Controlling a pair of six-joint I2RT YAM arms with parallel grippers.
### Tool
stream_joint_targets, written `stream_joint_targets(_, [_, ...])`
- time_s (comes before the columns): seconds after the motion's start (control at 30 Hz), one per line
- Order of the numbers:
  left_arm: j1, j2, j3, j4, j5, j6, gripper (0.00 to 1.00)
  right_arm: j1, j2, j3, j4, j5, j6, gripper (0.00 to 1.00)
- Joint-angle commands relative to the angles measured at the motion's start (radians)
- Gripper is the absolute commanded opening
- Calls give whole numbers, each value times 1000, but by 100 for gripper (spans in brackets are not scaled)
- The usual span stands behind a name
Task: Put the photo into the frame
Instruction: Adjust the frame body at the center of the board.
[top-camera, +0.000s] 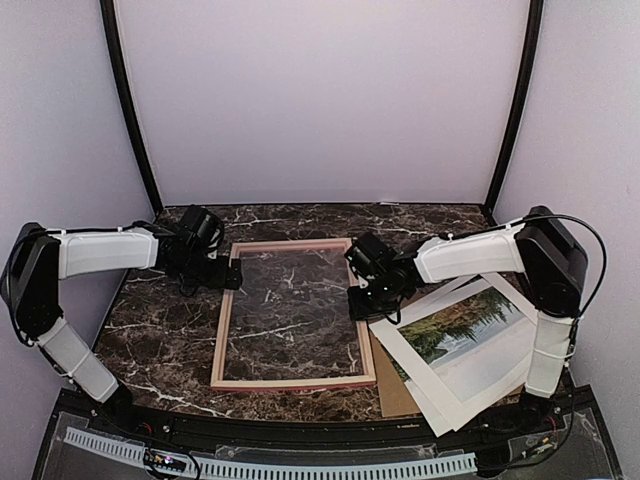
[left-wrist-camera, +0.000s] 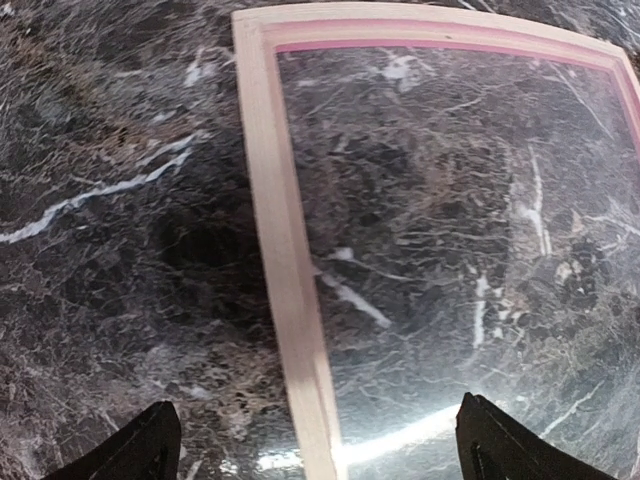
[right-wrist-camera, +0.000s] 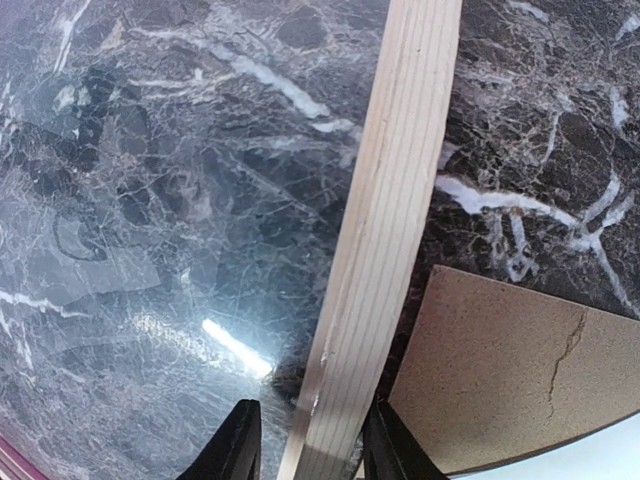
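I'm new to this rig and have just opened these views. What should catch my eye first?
A large wooden frame lies flat in the middle of the dark marble table, with the marble showing through it. Both arms reach to it: the left gripper is open astride its left rail, and the right gripper has its fingers close on either side of the right rail. The landscape photo lies on a pile of boards at the right, outside the frame.
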Motion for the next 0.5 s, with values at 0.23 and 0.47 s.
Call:
stream_joint_targets(0.23, [75, 33, -26, -62, -37, 13, 94, 50, -2, 1, 73, -57, 52, 35])
stream_joint_targets(0.47, [93, 61, -8, -102, -93, 20, 84, 53, -13, 5, 118, -104, 46, 38])
